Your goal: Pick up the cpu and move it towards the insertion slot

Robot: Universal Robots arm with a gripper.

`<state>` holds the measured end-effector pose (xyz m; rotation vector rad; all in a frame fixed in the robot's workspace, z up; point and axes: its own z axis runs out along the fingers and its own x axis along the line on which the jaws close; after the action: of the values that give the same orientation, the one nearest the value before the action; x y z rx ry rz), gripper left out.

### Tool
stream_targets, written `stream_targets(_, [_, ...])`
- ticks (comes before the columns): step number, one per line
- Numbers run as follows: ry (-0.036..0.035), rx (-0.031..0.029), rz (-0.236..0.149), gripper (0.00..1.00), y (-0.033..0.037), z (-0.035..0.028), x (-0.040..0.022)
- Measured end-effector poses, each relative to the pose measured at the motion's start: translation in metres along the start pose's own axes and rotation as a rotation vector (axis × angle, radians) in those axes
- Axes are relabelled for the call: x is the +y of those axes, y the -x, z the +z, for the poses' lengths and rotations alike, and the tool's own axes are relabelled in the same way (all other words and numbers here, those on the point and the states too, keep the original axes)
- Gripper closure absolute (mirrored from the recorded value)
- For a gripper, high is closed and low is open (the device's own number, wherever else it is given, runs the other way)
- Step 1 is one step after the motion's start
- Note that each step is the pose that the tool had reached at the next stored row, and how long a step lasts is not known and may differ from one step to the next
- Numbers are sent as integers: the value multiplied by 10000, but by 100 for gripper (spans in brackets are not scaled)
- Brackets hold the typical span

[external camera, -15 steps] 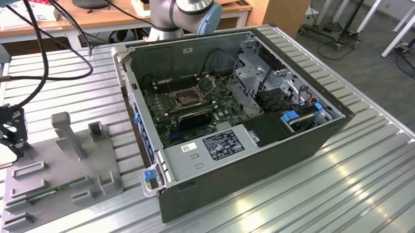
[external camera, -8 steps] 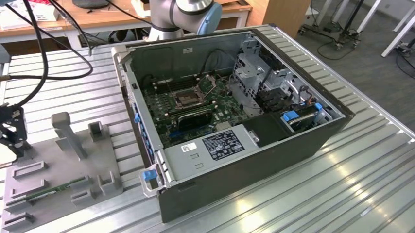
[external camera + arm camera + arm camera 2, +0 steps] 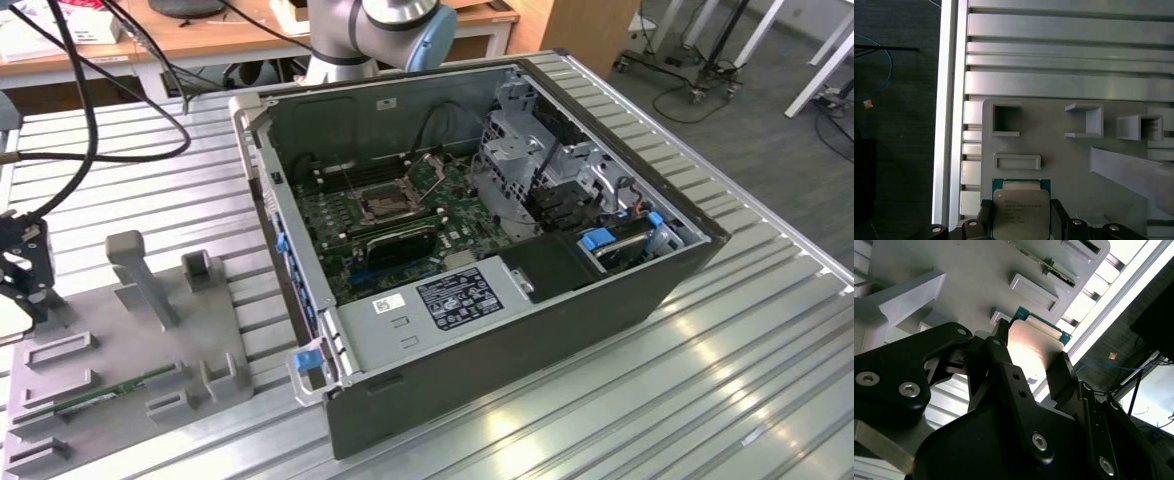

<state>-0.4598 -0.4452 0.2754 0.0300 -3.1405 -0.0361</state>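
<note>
First wrist view: cpu (image 3: 1020,212) lid-up, probably clamped in end effector (image 3: 1021,207).

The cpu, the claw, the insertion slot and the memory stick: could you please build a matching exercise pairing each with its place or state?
1. cpu
2. claw
3. insertion slot
4. memory stick

A. on the green motherboard inside the open case
B. lying in the grey tray
C. shut, gripping two opposite edges
D. held between two black fingers

Pairs: 1-D, 2-C, 3-A, 4-B
</note>
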Motion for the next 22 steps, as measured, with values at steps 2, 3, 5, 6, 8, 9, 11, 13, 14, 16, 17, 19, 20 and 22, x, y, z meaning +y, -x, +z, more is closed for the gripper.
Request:
stream_targets(2, [0, 0, 0, 45, 0, -13, 0])
stream_targets(3, [0, -1, 0, 45, 0, -19, 0])
stream_targets(5, [1, -2, 0, 45, 0, -29, 1])
stream_targets(6, [2, -3, 0, 45, 0, -31, 1])
stream_targets(8, [2, -4, 0, 45, 0, -32, 1])
stream_targets(9, [0, -1, 0, 45, 0, -34, 1])
stream_targets(11, [1, -1, 0, 45, 0, -34, 1])
stream_targets(13, [1, -1, 0, 45, 0, -35, 1])
stream_targets(14, [1, -1, 0, 45, 0, -36, 1])
stream_targets(16, [0, 0, 1, 45, 0, -39, 1])
stream_targets(17, [0, 0, 0, 45, 0, -42, 1])
stream_targets(19, [-1, 0, 0, 45, 0, -49, 1])
stream_targets(20, [-1, 1, 0, 45, 0, -55, 1])
stream_targets(22, [0, -1, 0, 45, 0, -64, 2])
